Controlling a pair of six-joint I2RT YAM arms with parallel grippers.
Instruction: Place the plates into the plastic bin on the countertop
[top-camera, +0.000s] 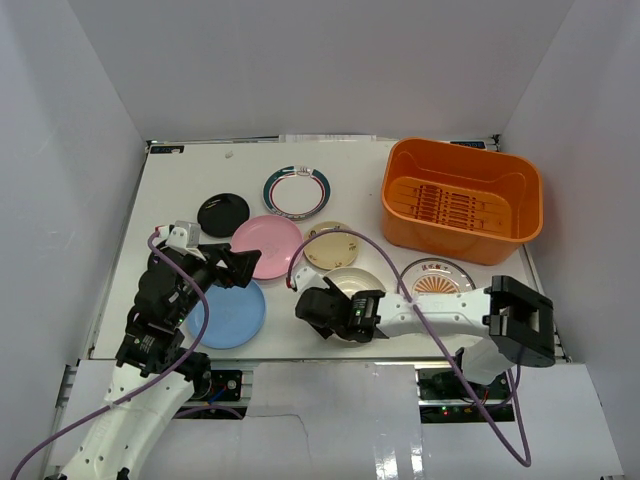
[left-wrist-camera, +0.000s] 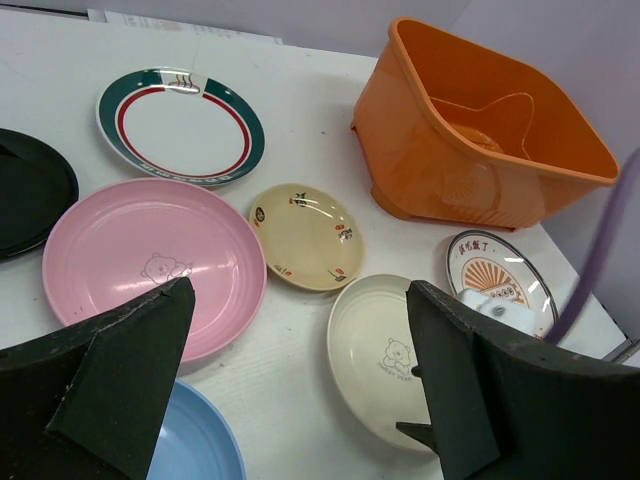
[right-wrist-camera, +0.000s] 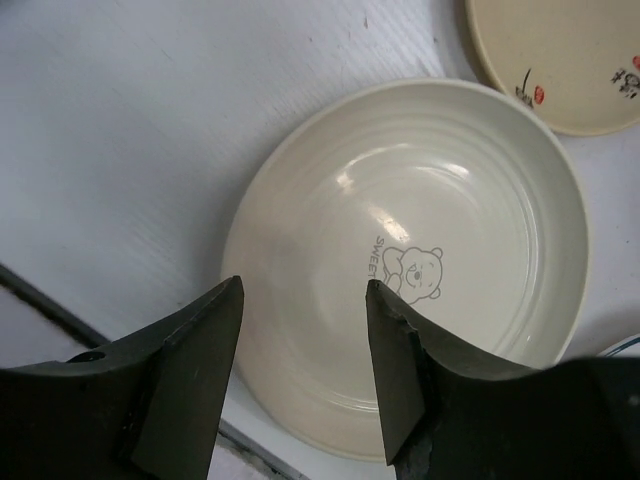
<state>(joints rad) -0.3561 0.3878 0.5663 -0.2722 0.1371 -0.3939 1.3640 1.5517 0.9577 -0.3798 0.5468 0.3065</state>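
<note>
The orange plastic bin stands at the back right of the white countertop. On the countertop lie the black plate, green-red rimmed plate, pink plate, small beige plate, orange-patterned plate, light blue plate and a cream bear plate. My right gripper is open, its fingers over the cream plate's near-left part. My left gripper is open and empty above the pink plate's near edge and the blue plate.
White walls enclose the countertop on three sides. The bin holds no plates and shows its slotted bottom. The right arm lies along the front edge, its cable looping over the beige plate. The cream plate lies near the front edge.
</note>
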